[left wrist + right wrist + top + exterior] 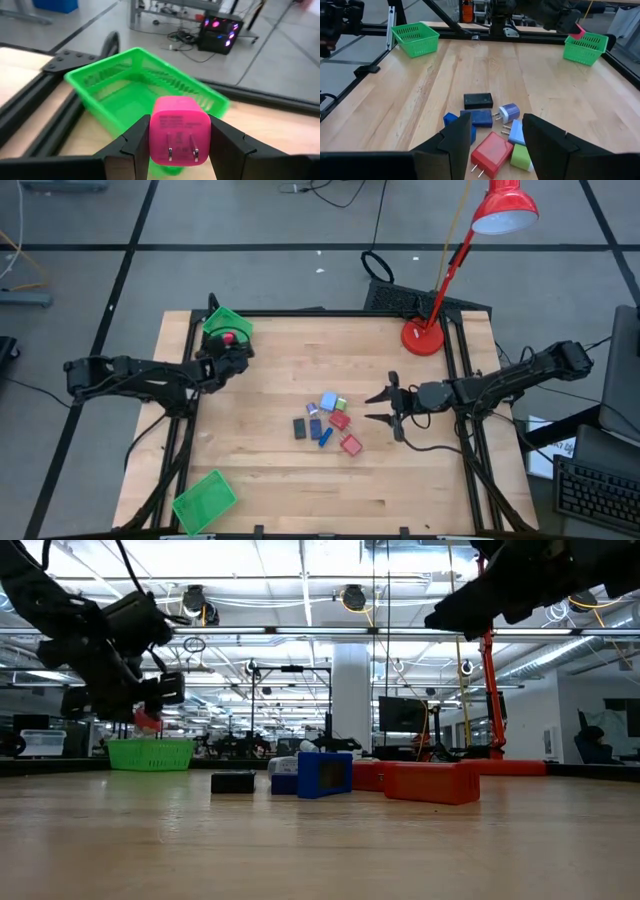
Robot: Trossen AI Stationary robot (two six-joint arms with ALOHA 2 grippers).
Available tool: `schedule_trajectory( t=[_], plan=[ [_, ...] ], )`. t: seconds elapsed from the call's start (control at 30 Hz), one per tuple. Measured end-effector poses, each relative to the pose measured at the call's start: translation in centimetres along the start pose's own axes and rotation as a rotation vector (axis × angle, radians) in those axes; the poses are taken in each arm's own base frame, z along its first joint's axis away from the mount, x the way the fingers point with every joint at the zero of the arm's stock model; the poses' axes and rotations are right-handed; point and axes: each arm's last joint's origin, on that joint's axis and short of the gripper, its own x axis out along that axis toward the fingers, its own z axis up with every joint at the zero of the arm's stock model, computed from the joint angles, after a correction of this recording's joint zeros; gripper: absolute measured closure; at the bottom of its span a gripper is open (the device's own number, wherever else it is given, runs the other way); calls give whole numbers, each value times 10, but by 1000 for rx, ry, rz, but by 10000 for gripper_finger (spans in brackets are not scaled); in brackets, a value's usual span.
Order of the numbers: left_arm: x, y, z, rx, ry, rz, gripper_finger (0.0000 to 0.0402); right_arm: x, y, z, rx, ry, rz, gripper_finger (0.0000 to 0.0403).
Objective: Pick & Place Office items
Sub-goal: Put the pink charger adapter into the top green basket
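The left gripper [179, 145] is pinching a pink charger [179, 131] just short of the green basket [125, 82] ahead, while the right gripper [497, 140] is hovering spread beside the remaining clustered office items [492, 127].

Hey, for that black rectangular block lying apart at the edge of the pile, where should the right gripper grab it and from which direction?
Grip the black block across its two long flat sides, coming straight down from above. It lies flat on the table, with bare wood on the side away from the pile, so fingers have room. The right gripper is open beside the pile; the left gripper holds a pink charger.
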Motion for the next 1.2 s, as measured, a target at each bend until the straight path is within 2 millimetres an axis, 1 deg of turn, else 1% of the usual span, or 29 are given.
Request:
schedule_trajectory(
  t=[0.1,0.23,0.4,0.57,0.67,0.73,0.97,1.1,1.2],
  plan=[
    [2,5,-2,-3,19,38,246,0,0,-4,9,-30,1,238],
    [3,7,-2,-9,21,54,246,-1,-1,-6,16,-68,3,238],
    [5,8,0,-12,16,67,228,-2,-1,-8,16,-85,4,238],
    [6,7,1,-17,10,64,241,-2,-1,-7,16,-90,4,238],
    [6,5,2,-7,3,51,241,-2,-1,-7,16,-90,4,238],
    [6,4,3,0,0,44,226,-2,-1,-7,16,-90,4,238],
    [6,4,3,12,-1,41,148,-2,-1,-7,16,-90,4,238],
    [6,3,4,13,-4,36,120,-2,-1,-7,16,-90,4,238],
    [6,1,4,-8,-5,18,106,-2,-1,-7,8,-90,4,238]
  ],
)
